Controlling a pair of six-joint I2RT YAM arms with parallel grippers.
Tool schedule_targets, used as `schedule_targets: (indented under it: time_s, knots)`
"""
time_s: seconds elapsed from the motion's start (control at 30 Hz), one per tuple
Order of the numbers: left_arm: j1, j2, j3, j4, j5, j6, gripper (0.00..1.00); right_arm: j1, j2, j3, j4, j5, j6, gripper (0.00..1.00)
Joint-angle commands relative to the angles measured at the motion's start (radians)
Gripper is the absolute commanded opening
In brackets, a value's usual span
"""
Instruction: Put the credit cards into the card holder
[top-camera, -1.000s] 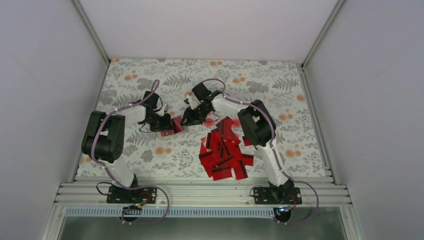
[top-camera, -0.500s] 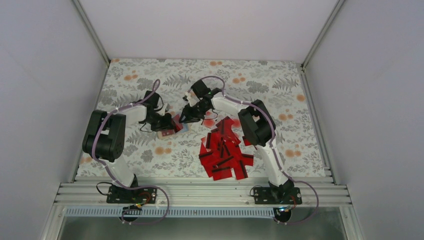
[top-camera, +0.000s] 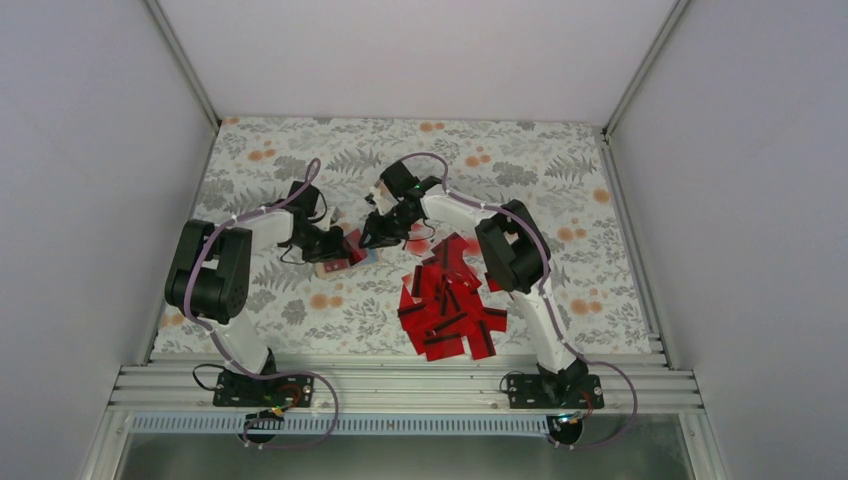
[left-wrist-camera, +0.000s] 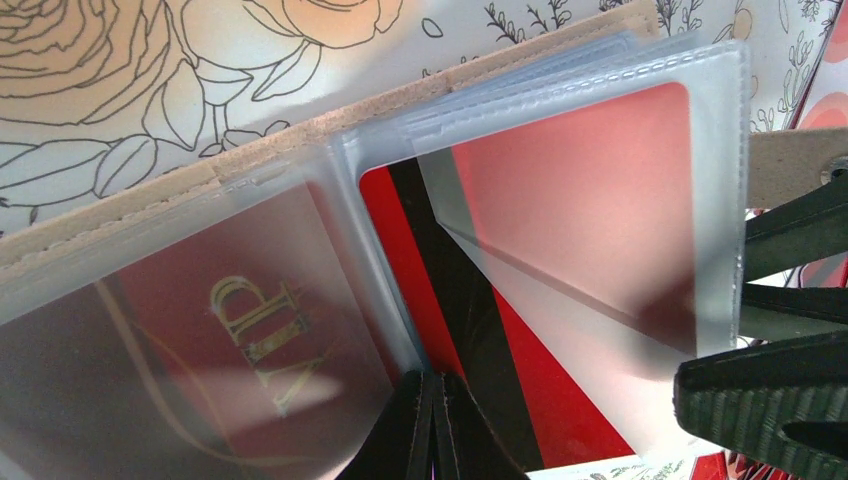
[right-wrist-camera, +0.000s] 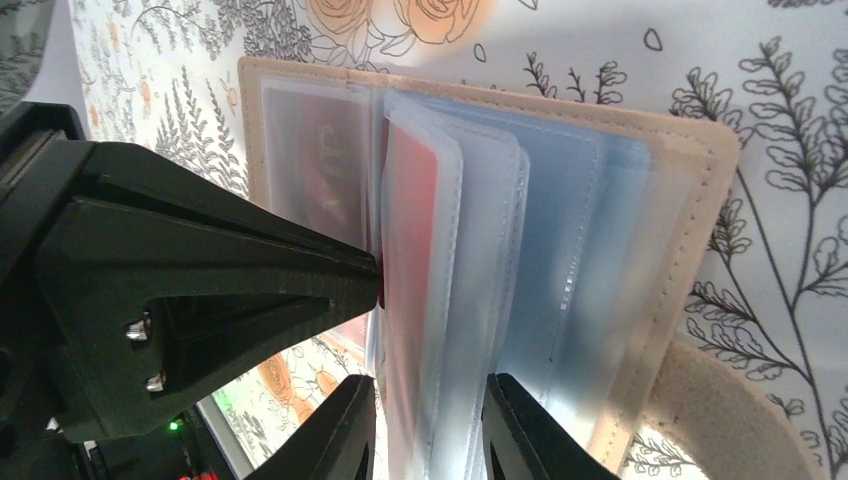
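My right gripper (right-wrist-camera: 430, 385) has slid a little left, up to the card holder (right-wrist-camera: 690, 200). Nearest me, the credit cards (top-camera: 447, 300) lie heaped on the bench (top-camera: 560, 170). Past them the card holder lies open, with one red card (left-wrist-camera: 540, 385) partway in a clear sleeve (left-wrist-camera: 600, 180). My left gripper (left-wrist-camera: 430, 400) is clenched on a sleeve edge. The right jaws sit either side of the sleeves; I cannot tell if they pinch.

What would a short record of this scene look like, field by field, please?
card holder: open, clear sleeves fanned out
left gripper: shut, tips at the sleeves
right gripper: part open around a few sleeves
filled sleeves: a VIP card; a striped red card
loose cards: red pile beside the right arm
surface: floral cloth
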Motion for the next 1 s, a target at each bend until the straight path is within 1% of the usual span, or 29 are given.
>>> schedule_targets:
  time_s: [0.0,0.33,0.83,0.97]
  knots:
    - [-0.008,0.021,0.004,0.02,-0.009,0.014,0.02,0.017,-0.024,0.036,-0.043,0.04,-0.006,0.28]
    - [-0.008,0.023,0.003,0.023,-0.012,0.012,0.02,0.028,-0.055,0.057,-0.082,0.105,-0.009,0.29]
    - [-0.01,0.022,0.003,0.023,-0.014,0.014,0.02,0.049,-0.046,0.083,-0.087,0.084,-0.005,0.29]
    - [-0.009,0.013,0.007,0.021,-0.017,0.008,0.02,0.053,-0.051,0.083,-0.075,0.047,-0.006,0.29]
